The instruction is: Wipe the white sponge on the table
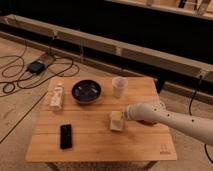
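Observation:
The white sponge [116,121] is a small cream block lying on the light wooden table [95,140], right of centre. My gripper [121,116] reaches in from the right on a white arm and sits at the sponge's right upper edge, touching or pressing on it.
A dark bowl [86,91] stands at the table's back centre, a translucent cup [119,86] to its right. A white labelled bottle [56,96] lies at the left. A black flat device [65,136] lies front left. Cables [30,70] cross the floor at left.

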Tool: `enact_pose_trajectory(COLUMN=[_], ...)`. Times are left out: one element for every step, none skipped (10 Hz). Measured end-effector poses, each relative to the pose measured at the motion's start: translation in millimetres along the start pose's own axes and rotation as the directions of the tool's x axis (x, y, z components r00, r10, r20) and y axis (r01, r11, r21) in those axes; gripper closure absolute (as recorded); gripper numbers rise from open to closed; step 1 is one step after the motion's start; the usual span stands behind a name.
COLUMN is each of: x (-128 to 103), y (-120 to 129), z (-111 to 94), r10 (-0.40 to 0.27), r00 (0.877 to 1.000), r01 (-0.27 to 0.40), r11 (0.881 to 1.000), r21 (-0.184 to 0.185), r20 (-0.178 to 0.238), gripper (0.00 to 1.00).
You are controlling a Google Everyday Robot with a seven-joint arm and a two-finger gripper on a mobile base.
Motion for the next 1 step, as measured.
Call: enact_pose_trajectory(x=[0.0], y=[0.0], z=[0.0], r10=[0.000], r00=[1.000], r01=[0.000], r11=[1.000], r21=[0.000], r20=[0.000], gripper=[0.20])
